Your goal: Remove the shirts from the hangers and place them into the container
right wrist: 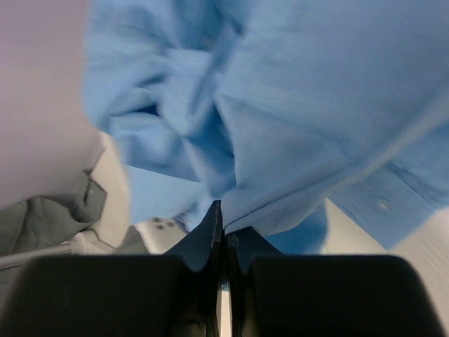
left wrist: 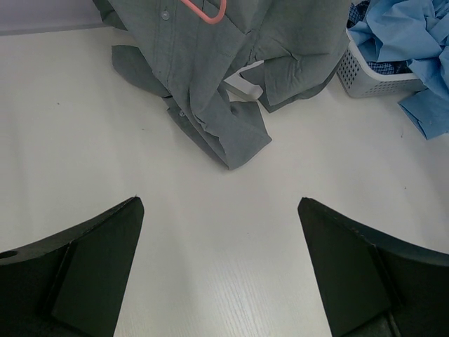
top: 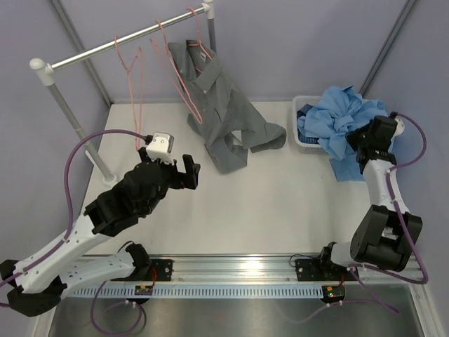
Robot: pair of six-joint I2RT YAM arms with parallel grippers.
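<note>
Pink-red wire hangers (top: 134,98) hung bare on the left stretch of the rail (top: 105,48). Another hanger (top: 198,31) at the rail's right end carried the grey shirt (top: 224,116), whose lower part trailed onto the table (top: 280,203). The left gripper (left wrist: 219,210) hovered over the table with its fingers spread wide and nothing between them. The grey shirt lay far and right of it, its long axis slanting from the rail down toward the near right. I judged the left arm much the nearer for unhooking it.

Further right, the white basket (top: 303,137) held a dark blue checked shirt (left wrist: 384,67) low inside. The light blue shirt (top: 344,116) was heaped on top and spilled over the near right rim onto the table. The right gripper (right wrist: 220,228) was pressed together on a fold of that light blue cloth at the basket's right side. Drawing the overhang left and into the basket looked like the step in hand.
</note>
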